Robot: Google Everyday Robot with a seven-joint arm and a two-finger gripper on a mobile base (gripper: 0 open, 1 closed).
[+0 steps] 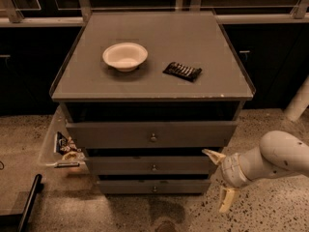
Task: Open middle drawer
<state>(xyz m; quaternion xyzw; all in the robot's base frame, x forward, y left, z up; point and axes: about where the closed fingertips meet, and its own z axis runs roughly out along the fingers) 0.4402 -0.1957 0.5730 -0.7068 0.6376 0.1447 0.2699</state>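
The claw (217, 179) is low down at the right side of the desk (145, 30), just in front of the drawers. Its two pale fingers (213, 154) are spread wide apart and hold nothing. The top finger points at the right end of the middle drawer (120, 166); I cannot tell if it touches. The other finger points down at the floor (270, 211). Behind the claw, a fat white arm (275, 156) comes in from the right.

The middle drawer is the second grey front from the top. It looks pushed in. A small round knob (154, 167) sits in its middle, well to the left of the claw. Above it is the taller top drawer (111, 135), which sticks out a little. Below it is the small bottom drawer (125, 186).

On top of the desk sit a white bowl (125, 56) and, to its right, a dark flat packet (182, 71). They are apart. A clear bin (50, 146) with snacks in it hangs beside the desk on the left
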